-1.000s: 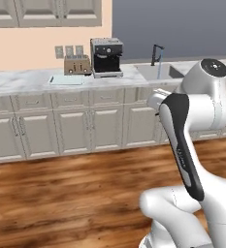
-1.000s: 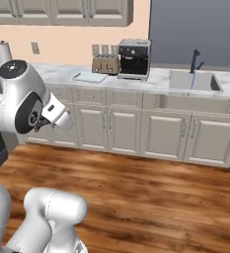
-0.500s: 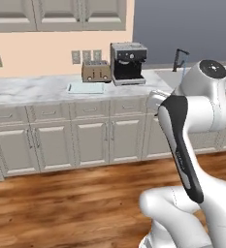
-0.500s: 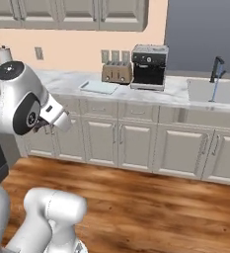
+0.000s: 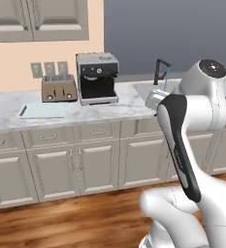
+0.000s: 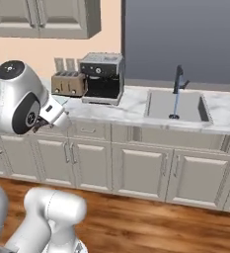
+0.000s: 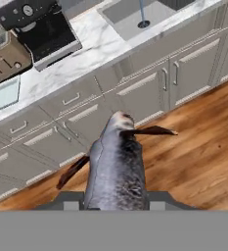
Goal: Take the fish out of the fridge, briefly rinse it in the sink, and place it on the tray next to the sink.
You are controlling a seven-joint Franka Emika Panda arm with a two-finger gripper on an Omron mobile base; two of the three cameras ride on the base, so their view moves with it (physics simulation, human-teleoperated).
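Both fingers are visible on either side of the fish (image 7: 116, 166), which they hold above the wood floor (image 7: 193, 142) before the counter (image 5: 124, 104), the sink (image 6: 176, 105) partly cut off in hand view.

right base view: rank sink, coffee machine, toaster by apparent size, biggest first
1. sink, widest, its basin spanning more counter than either appliance.
2. coffee machine, taller than the toaster and broader.
3. toaster, lowest and smallest.
All three sit along the same counter, so nearness to the camera hardly skews this.

The base has driven toward the sink (image 6: 178, 106).
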